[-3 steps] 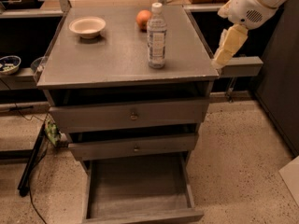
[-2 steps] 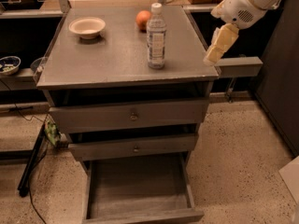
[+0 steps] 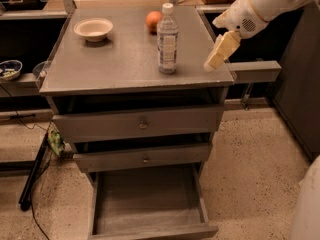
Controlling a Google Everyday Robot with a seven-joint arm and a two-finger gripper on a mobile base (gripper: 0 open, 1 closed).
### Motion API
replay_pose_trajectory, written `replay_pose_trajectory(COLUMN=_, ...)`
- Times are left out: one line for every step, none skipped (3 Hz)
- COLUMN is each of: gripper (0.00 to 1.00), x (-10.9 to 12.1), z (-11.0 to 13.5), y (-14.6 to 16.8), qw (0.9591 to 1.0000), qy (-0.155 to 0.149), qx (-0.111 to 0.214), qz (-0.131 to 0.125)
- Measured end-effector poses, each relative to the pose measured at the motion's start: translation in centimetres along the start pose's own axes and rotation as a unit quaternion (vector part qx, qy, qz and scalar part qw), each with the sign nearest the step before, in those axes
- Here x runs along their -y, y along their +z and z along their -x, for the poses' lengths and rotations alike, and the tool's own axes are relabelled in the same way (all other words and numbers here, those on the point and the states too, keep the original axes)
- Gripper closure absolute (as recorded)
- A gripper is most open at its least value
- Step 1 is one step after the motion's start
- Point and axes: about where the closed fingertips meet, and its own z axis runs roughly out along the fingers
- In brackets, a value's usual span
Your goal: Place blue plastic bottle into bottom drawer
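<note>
At the centre of the frame, the blue plastic bottle [image 3: 167,39] stands upright on the worktop [image 3: 100,66], an orange [image 3: 153,21] just behind it. At right, the tool [image 3: 219,52] hangs over the worktop's edge, clear of the bottle; whether it is spread or pressed together cannot be told. The bottom drawer [image 3: 147,199] sits pulled open below.

— Dim and warm-toned; brightest on the grey metal-look counter [image 3: 100,64], with a soft sheen from overhead.
— Black shadow in the gap above the top knobbed grey drawer [image 3: 140,125]. Pale cream tool [image 3: 211,63] well lit, over counter's right edge.
</note>
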Motion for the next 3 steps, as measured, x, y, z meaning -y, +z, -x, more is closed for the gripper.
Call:
replay_pose_trajectory(gripper=0.00, x=0.0, z=0.1, y=0.3, qw=1.0000, qy=0.002, qx=0.005, qz=0.004)
replay_pose_trajectory(gripper=0.00, x=0.0, z=0.0, y=0.9, qw=0.9998, qy=0.004, qx=0.014, qz=0.012)
replay_pose_trajectory(gripper=0.00, x=1.1, z=0.5, y=2.4, qw=0.9994, qy=0.005, qx=0.031, qz=0.014)
